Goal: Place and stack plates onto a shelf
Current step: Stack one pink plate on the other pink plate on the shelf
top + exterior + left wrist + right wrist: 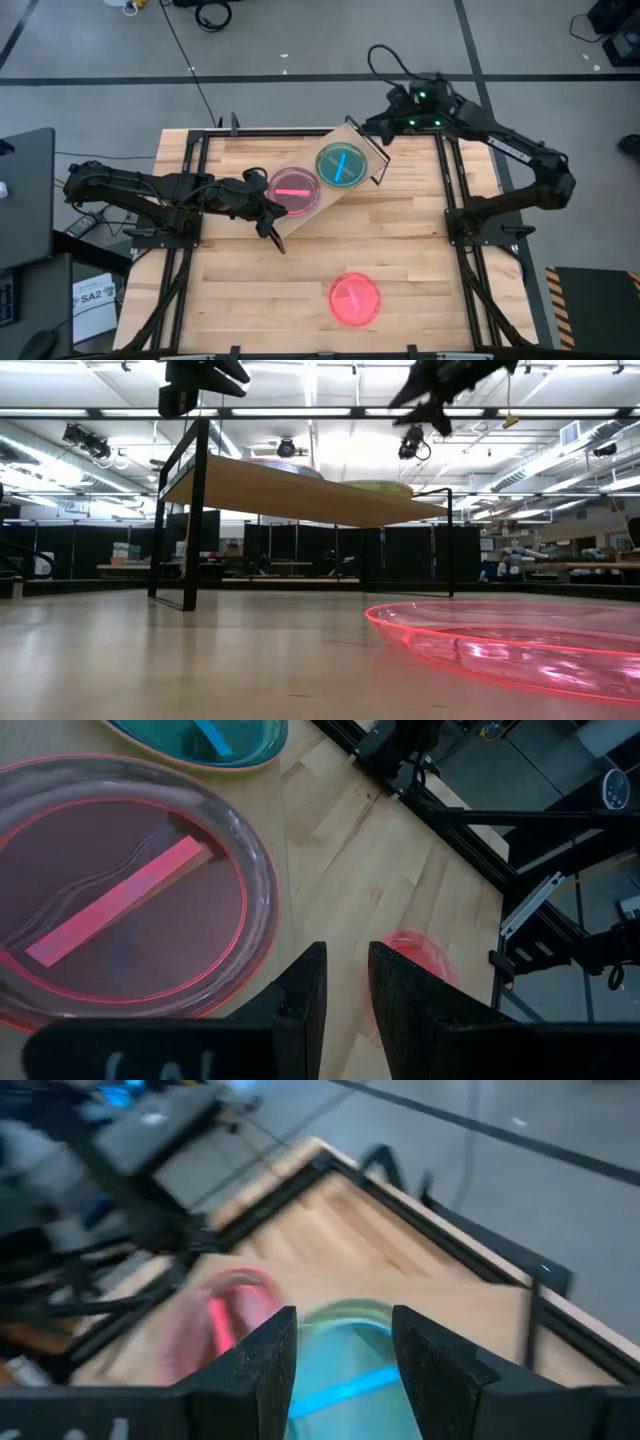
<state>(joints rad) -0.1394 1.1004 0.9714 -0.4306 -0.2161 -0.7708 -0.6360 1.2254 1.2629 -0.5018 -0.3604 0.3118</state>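
Observation:
The shelf (pixel 350 132) stands askew at the table's far middle. On its board sit a pink plate (pixel 293 190) and a blue-green plate (pixel 340 165), side by side. A second pink plate (pixel 355 298) lies flat on the table near the front edge. My left gripper (pixel 268 215) hovers over the shelf's near left end beside the pink plate (pixel 120 890), its fingers (pixel 305 990) a narrow gap apart with nothing between them. My right gripper (pixel 375 125) hangs open above the shelf's far end, just past the blue-green plate (pixel 345 1370).
Black frame rails (pixel 455 200) run along both sides of the slatted tabletop. In the low view the shelf (pixel 300 490) stands raised on black wire legs (pixel 195 510), with both arms above it. Bare wood lies between the shelf and the near pink plate (pixel 520 645).

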